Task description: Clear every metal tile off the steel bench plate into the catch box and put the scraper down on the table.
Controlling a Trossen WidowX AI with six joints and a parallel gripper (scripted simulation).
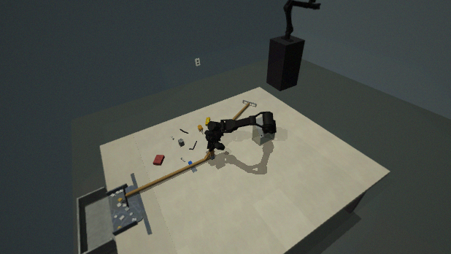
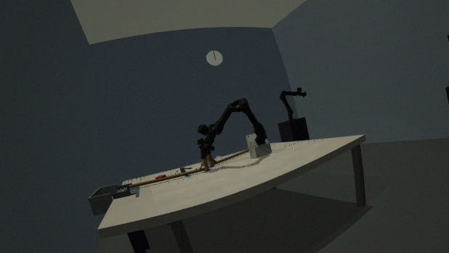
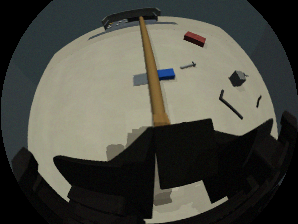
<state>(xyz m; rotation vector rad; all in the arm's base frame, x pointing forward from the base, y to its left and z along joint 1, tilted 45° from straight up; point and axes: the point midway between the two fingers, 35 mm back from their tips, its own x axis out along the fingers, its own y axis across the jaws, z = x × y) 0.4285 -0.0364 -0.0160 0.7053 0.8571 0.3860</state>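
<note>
Long scraper (image 1: 166,177) (image 2: 165,178) (image 3: 152,75), long and probably stiff, is pinched near its rear end by the claw (image 1: 211,152) (image 2: 206,155) (image 3: 168,128), its blade (image 1: 126,195) over the bench plate (image 1: 136,206); best gripped there, firmly against twist; small tiles (image 1: 122,217) should slide easily

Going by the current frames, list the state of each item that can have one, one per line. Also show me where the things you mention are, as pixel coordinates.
gripper (image 1: 211,155) (image 2: 205,157) (image 3: 168,128): shut on the long scraper
long scraper (image 1: 168,176) (image 2: 167,177) (image 3: 152,75): held, blade on the bench plate
steel bench plate (image 1: 136,206): tiles still scattered on it
catch box (image 1: 81,219) (image 2: 99,203): open-topped
rake (image 1: 241,112) (image 2: 234,155): lying on the table, not held
</note>
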